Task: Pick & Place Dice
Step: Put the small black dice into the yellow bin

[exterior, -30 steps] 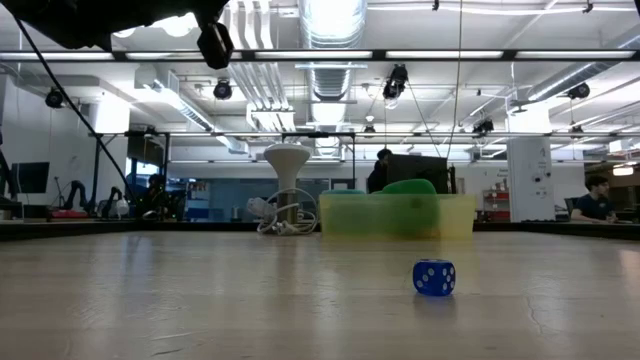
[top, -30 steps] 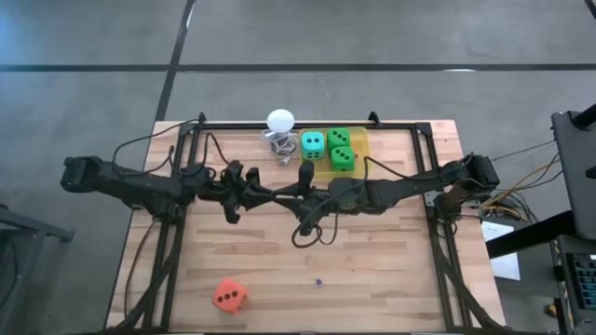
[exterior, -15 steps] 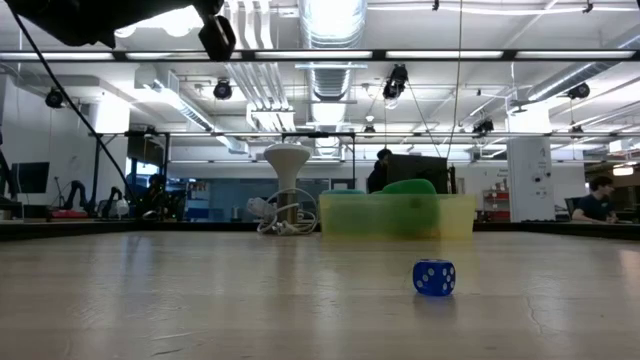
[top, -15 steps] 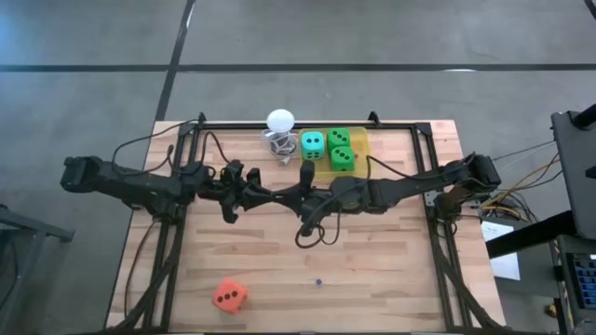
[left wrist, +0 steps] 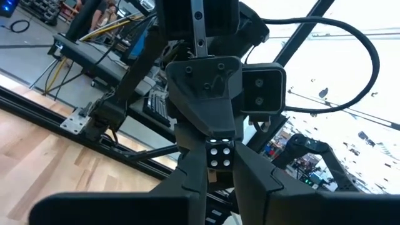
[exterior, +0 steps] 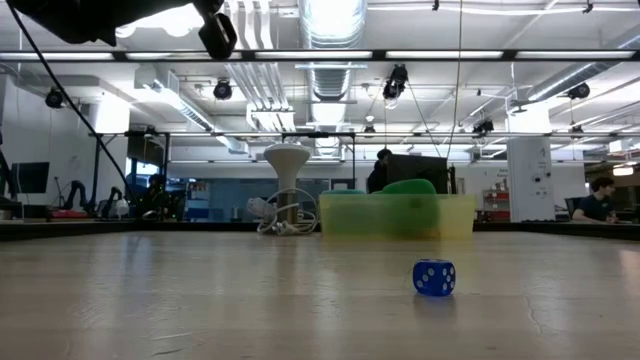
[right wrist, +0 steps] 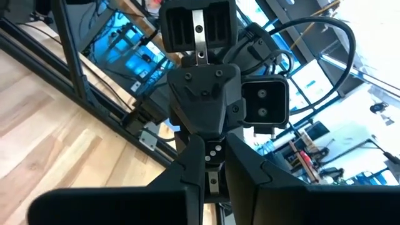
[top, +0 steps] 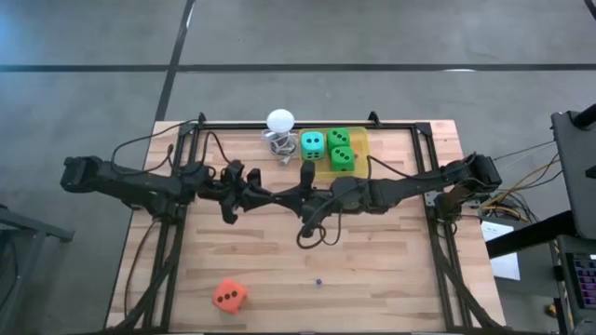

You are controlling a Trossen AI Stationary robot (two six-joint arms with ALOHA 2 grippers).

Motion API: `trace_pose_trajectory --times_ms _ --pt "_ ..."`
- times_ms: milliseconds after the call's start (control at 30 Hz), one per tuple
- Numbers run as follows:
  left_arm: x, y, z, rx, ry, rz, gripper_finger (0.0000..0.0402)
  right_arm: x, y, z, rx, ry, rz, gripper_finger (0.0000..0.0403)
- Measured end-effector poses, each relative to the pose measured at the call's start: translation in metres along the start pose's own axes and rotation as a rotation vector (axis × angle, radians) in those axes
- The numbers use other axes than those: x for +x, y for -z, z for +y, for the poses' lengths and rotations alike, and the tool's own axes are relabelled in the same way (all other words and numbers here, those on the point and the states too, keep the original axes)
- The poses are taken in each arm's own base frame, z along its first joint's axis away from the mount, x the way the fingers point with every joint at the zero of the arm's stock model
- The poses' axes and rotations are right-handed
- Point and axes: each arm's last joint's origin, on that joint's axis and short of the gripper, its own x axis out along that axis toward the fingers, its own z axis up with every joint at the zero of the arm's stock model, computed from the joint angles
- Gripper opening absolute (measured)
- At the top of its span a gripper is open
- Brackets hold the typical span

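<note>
While the left gripper (top: pixel 264 195) and right gripper (top: pixel 291 197) meet over the counter (top: pixel 391 270), grip impossible to tell, teal die (top: pixel 313 143) and green dice (top: pixel 341 149) crowd the far edge; orange-red die (top: pixel 229 296) sits on open boards near the front edge

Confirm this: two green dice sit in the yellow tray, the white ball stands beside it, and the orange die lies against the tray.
Not quite. The orange die does not lie against the yellow tray; it lies well apart from it, near the opposite edge of the table, as the high view shows. The rest holds: two green dice sit in the tray and the white ball stands beside it.
</note>
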Motion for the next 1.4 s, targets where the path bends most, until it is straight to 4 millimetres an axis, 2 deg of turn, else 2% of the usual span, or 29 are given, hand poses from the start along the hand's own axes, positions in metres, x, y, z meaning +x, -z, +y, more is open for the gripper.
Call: trace_pose_trajectory --times_ms 133,300,467,533,633,767,833,1100,1267,1400 --pt "0.000 0.000 0.000 0.004 0.004 0.007 0.0046 0.000 0.000 0.001 0.007 -0.022 -0.015 0.0030" --pt "0.000 0.000 -0.001 0.008 0.013 0.007 0.0047 0.000 0.000 0.001 0.014 -0.025 -0.015 0.0006" --pt "0.000 -0.003 -0.002 0.006 0.012 -0.025 0.0095 0.001 0.001 0.003 0.028 -0.036 -0.013 0.0003" --pt "0.000 -0.005 -0.003 0.007 0.015 -0.033 0.0103 0.003 0.009 0.010 0.019 -0.075 0.029 0.0004" --pt "0.000 -0.003 -0.002 0.006 0.003 -0.021 0.0081 0.002 0.007 0.008 0.036 -0.071 0.018 0.0005" --pt "0.000 -0.003 -0.002 0.020 0.003 -0.021 0.0011 0.001 0.004 0.004 0.060 -0.062 0.012 0.0006" --pt "0.000 -0.001 -0.001 0.013 -0.002 -0.005 0.0005 0.002 0.009 0.009 0.058 -0.086 0.054 0.0007" --pt "-0.004 0.017 0.009 -0.024 -0.070 0.220 0.0003 -0.006 0.012 0.007 0.152 -0.128 0.128 0.0008" --pt "-0.011 0.036 0.016 -0.039 -0.093 0.458 0.0003 -0.017 0.019 0.009 0.307 -0.237 0.238 0.0008" --pt "-0.016 0.048 0.018 -0.038 -0.133 0.570 0.0003 -0.030 0.020 0.015 0.443 -0.351 0.332 0.0008"
